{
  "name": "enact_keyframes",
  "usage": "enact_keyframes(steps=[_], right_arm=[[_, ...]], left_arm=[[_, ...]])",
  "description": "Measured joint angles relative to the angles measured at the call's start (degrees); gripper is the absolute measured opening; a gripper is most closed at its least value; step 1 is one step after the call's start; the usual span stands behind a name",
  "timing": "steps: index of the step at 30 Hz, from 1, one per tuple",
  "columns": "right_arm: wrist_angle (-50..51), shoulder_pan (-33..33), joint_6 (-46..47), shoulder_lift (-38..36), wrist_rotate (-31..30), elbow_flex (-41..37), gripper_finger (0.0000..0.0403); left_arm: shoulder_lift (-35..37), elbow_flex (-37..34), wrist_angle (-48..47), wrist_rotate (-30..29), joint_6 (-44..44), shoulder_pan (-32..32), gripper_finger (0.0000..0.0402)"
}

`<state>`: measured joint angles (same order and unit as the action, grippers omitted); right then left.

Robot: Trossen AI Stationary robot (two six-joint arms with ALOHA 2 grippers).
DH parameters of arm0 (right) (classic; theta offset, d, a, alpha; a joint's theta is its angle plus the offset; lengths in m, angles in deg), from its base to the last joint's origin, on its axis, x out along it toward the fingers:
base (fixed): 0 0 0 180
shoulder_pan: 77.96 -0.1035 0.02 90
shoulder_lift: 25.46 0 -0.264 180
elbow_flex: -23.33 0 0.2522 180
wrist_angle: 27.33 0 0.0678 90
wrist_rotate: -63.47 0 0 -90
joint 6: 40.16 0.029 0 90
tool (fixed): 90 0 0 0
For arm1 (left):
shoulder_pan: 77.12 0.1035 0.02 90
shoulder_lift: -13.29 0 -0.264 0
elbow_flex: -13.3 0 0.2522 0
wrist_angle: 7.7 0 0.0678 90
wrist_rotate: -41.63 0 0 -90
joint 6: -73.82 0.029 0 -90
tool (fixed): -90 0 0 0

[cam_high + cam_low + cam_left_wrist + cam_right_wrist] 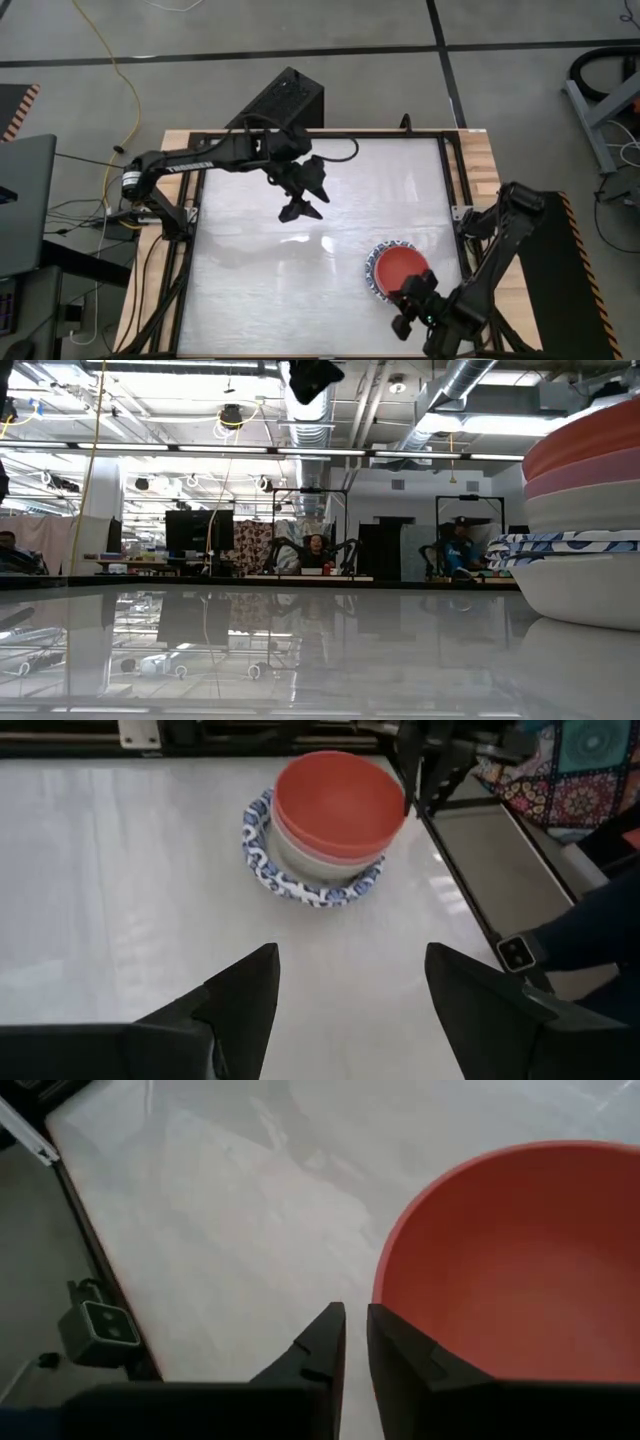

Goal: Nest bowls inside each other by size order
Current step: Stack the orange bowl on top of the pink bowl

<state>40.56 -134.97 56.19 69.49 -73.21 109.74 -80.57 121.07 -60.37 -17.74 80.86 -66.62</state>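
The bowls stand nested in one stack at the table's near right. The red bowl sits on top, with a pink bowl and a cream one under it. Below those are blue-patterned rims, and the lowest white bowl rests on the table. My right gripper hovers at the stack's near side, beside the red bowl's rim. Only a narrow slit shows between its fingers, with nothing in it. My left gripper hangs open high over the table's middle, pointing toward the stack. My right gripper comes slanting down from the near right, with one finger right beside the red bowl's rim. Whether that finger touches the rim cannot be told.
The white tabletop lies bare to the left of the stack. A dark metal frame runs along its edges. A black box stands beyond the far edge. People sit in the room behind the table.
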Motion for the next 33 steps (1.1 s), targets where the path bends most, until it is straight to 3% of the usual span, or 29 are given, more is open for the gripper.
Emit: enact_keyframes(steps=[5, 10, 33], right_arm=[[0.4, 0.7, -0.2, -0.2, -1.0, 0.0, 0.0066], [1.0, 0.4, 0.2, -1.0, -6.4, 0.0, 0.0066], [1.2, 0.8, 3.1, 0.0, -0.9, -3.0, 0.0065]], left_arm=[[0.0, -2.5, 0.7, -1.0, -0.5, 0.0, 0.024], [0.0, -3.6, 0.8, -1.3, -0.5, 0.0, 0.024], [0.1, -3.6, 0.9, -1.1, 0.4, -0.1, 0.024]])
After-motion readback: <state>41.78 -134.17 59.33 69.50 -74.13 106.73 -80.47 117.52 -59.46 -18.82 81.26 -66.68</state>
